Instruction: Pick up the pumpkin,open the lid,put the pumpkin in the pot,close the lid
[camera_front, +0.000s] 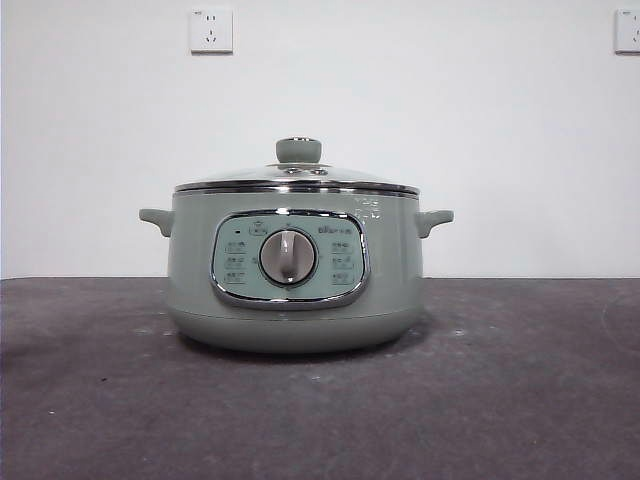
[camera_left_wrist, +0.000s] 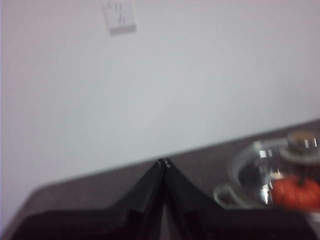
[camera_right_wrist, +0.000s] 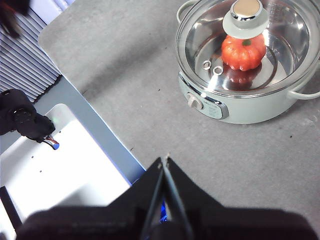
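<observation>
Right wrist view: pumpkin (camera_right_wrist: 243, 51) sits inside pot (camera_right_wrist: 250, 107) w/ lid (camera_right_wrist: 245, 45) on. Left end effector (camera_left_wrist: 164, 162) and right end effector (camera_right_wrist: 165, 160) closed, empty, well apart. Risk seems small: lid maybe not seated fully.

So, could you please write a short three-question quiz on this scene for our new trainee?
1. True or false: the lid sits on the pot.
2. Where is the pumpkin? A) on the table beside the pot B) inside the pot C) in the right hand
3. Fill in: the left hand and right hand are both ____, holding nothing.

Key: 1 true; 2 B; 3 shut.
</observation>
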